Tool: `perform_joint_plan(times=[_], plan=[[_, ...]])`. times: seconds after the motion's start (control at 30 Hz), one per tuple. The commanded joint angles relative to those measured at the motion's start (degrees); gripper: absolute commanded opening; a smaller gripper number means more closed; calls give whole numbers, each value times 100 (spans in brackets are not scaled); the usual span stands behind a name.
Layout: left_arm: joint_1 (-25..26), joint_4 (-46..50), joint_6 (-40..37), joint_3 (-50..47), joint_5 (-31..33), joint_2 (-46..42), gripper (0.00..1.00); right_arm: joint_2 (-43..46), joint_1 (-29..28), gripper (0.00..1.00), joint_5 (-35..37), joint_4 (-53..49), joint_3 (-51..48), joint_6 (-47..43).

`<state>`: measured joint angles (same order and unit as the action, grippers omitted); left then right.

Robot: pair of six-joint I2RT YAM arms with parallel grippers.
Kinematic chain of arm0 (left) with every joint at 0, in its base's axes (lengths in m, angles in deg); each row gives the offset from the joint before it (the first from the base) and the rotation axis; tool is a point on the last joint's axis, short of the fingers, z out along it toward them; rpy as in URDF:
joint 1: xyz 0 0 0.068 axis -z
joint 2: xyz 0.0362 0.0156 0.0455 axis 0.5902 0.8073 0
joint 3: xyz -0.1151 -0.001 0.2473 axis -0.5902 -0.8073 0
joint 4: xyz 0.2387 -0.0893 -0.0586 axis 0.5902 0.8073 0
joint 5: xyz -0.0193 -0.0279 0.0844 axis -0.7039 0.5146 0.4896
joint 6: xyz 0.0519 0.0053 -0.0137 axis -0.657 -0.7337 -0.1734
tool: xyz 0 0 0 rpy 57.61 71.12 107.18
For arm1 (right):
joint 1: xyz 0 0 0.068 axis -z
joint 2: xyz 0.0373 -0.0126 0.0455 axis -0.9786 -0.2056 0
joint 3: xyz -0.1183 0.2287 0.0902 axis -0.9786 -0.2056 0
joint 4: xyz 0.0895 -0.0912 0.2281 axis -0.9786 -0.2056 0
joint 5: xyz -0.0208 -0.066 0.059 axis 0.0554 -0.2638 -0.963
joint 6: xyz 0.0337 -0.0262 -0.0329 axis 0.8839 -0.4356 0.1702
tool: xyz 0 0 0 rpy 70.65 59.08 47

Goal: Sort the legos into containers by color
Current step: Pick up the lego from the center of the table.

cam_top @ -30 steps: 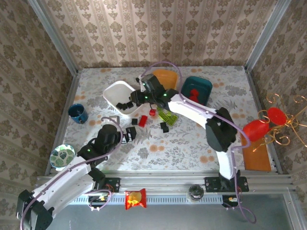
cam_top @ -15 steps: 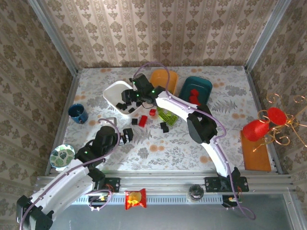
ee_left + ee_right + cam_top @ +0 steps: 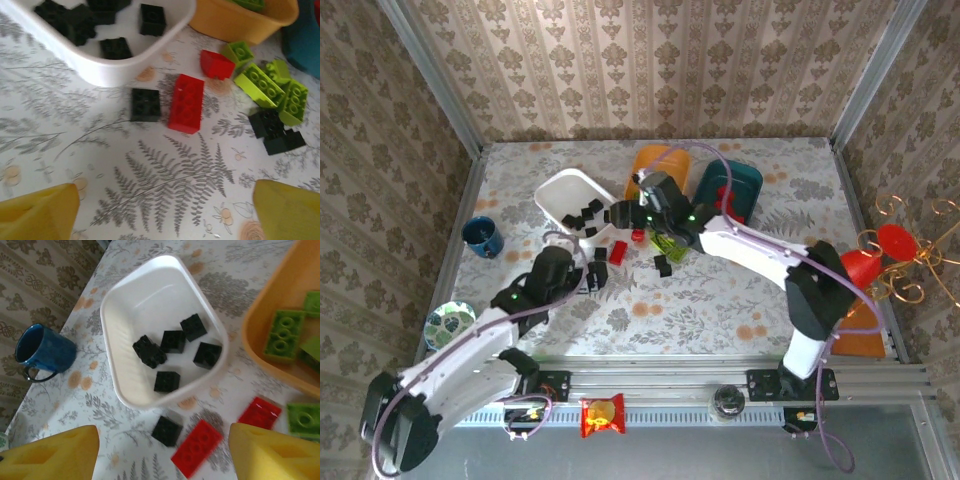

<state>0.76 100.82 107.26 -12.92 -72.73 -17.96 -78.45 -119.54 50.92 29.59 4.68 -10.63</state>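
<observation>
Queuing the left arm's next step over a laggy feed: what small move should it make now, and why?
Probably ease the left gripper forward and down over the black square brick. Its jaws stand open and empty, the brick lies loose just ahead beside the long red brick, and the adjacent white tray already holds black bricks.

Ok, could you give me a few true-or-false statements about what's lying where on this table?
1. The white plastic tray holds only black bricks. True.
2. The long red brick lies inside that tray. False: it lies on the table, beside a square black brick.
3. Lime green bricks lie in the orange plastic tray. True.
4. The dark blue cup stands in the teal tray. False: it stands on the table, left of the white tray.
</observation>
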Motion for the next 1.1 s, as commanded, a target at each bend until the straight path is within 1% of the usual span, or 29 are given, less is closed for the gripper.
perform_joint_plan(times=[0.0,0.1,0.17,0.23,0.27,0.37,0.43,0.6,0.87,1.07], plan=[[9,-353,-456,502,-566,698,84,561,23,70,457,161,-830,116],[178,-331,-693,1020,-619,1622,73,1074,35,70,670,123,-1459,172],[381,-261,-904,1392,-416,2192,68,1365,50,70,748,116,-1786,233],[570,-149,-1154,1797,-37,2718,68,1652,68,70,836,114,-2095,308],[587,-98,-1219,1950,106,2925,67,1795,63,70,880,127,-2223,326],[511,-109,-1378,2300,372,3474,67,2278,81,70,1021,20,-2564,379],[416,-205,-1488,2476,436,3777,67,2550,100,70,1101,-67,-2746,393],[372,-361,-1713,2820,610,4393,65,3094,166,70,1227,-295,-2996,398],[368,-480,-1647,2860,861,4903,61,3760,387,70,1276,-567,-3191,363],[408,-529,-1559,2823,858,5126,63,4113,467,71,1317,-773,-3239,319]])
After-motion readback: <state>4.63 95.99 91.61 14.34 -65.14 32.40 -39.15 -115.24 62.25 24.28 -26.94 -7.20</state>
